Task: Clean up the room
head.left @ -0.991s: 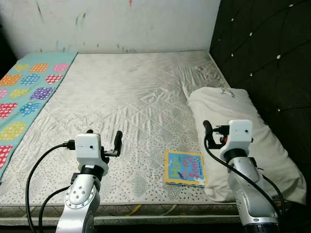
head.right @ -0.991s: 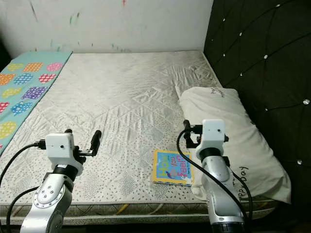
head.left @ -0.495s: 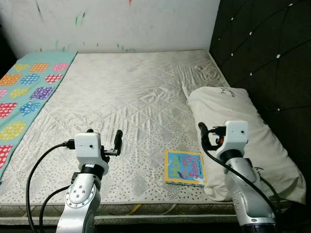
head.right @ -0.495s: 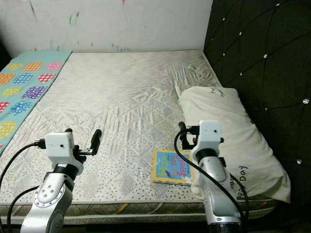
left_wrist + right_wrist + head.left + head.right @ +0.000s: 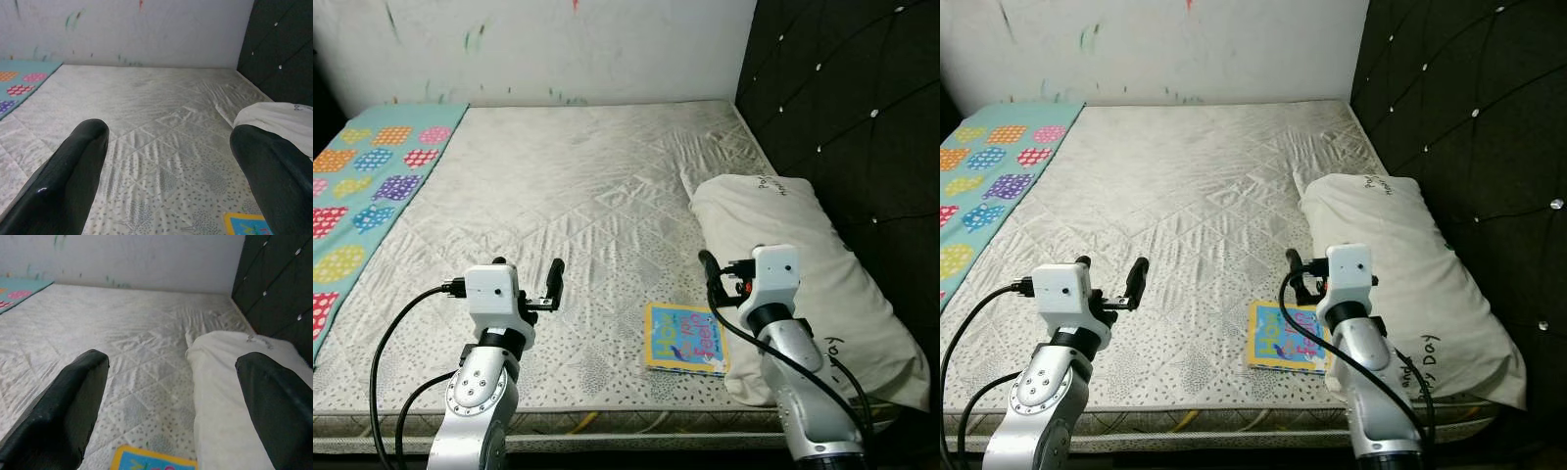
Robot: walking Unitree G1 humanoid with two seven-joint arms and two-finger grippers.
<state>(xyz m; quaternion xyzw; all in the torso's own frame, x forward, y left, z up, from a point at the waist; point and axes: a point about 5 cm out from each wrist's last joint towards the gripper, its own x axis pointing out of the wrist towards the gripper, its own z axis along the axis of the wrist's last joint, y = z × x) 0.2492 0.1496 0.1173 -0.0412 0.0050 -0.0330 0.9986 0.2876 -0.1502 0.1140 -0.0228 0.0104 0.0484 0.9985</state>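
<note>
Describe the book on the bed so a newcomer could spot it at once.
Start at the mattress and follow its near edge towards the white pillow by the dark headboard. The book lies flat against the pillow's near corner, close to the right gripper. It is small, blue, yellow-edged, with colourful lettering.

The right gripper [image 5: 707, 266] hangs over the mattress [image 5: 568, 196], the book [image 5: 684, 339] lying just below and before it, near the bed's front edge. The pillow [image 5: 803, 264] lies to its right (one corner beside the book's edge). The left gripper [image 5: 555, 276] hovers well to the left; the blanket [image 5: 362, 196] lies further left.
</note>
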